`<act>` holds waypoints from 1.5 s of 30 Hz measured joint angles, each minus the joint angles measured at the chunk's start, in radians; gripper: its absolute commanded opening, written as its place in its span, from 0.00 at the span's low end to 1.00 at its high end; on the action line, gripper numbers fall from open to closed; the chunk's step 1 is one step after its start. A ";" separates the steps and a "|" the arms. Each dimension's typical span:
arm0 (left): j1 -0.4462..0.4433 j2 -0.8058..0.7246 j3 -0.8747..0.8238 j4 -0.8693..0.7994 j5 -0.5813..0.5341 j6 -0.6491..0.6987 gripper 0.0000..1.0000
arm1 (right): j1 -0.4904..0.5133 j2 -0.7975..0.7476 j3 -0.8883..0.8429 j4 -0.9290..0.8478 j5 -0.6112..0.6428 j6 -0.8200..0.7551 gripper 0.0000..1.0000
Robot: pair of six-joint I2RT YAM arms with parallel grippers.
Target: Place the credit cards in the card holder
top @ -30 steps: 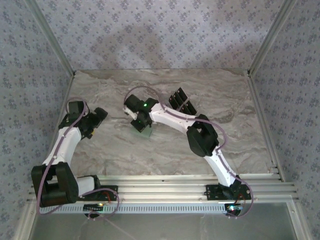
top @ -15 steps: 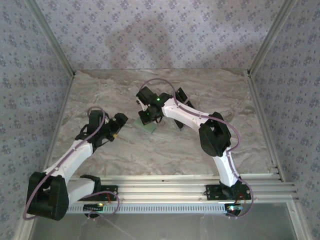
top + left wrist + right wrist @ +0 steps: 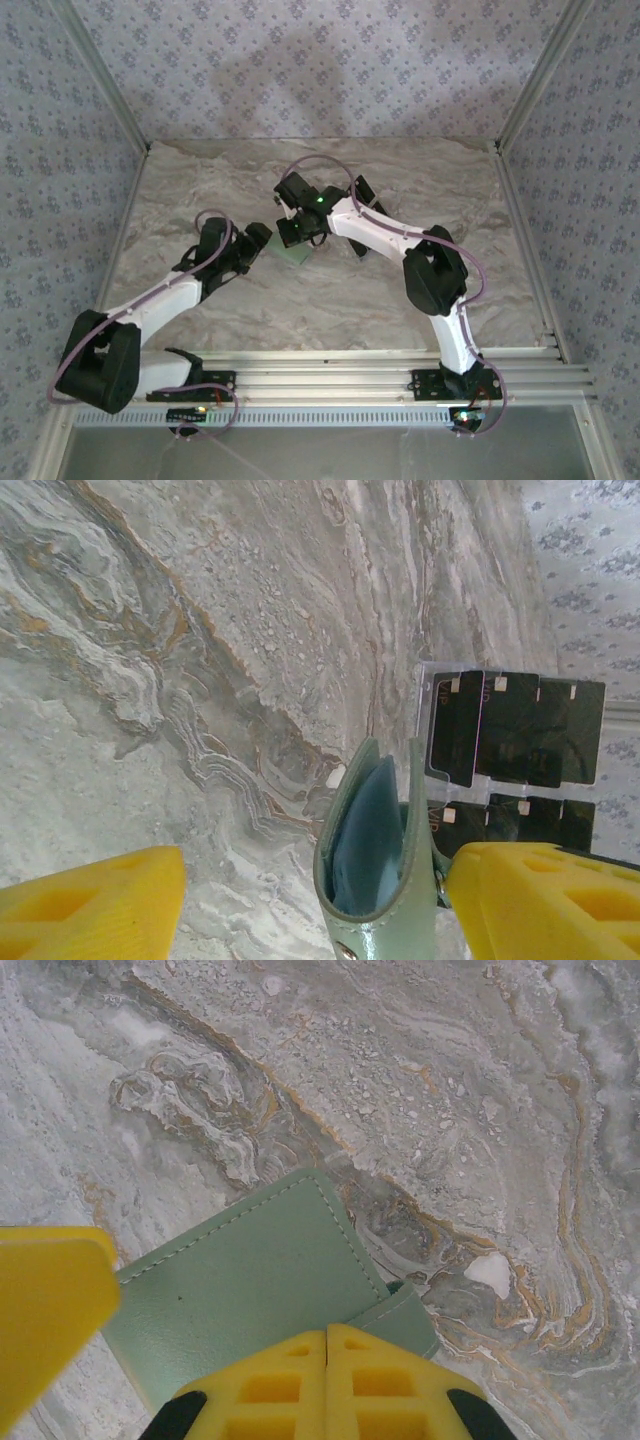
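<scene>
Patterned walls (image 3: 300,60) close in a marble-look table (image 3: 200,180). The left arm (image 3: 160,295) and right arm (image 3: 385,232) both reach in to meet near the table's middle. Behind them, toward the far right, dark cards (image 3: 515,730) stand in two rows. The card holder (image 3: 370,850) is at the meeting point, a pale green pouch on its edge with the mouth gaping and a greyish inside. The left gripper (image 3: 315,880) is wide, its fingers either side of the holder, one touching its wall, the other apart from it. The right gripper (image 3: 328,1350) is pressed closed, pinching the holder's edge, above the table
</scene>
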 measured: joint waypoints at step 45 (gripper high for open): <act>-0.010 0.039 0.070 0.098 0.091 0.224 0.00 | -0.092 -0.244 -0.377 0.183 -0.077 0.047 0.41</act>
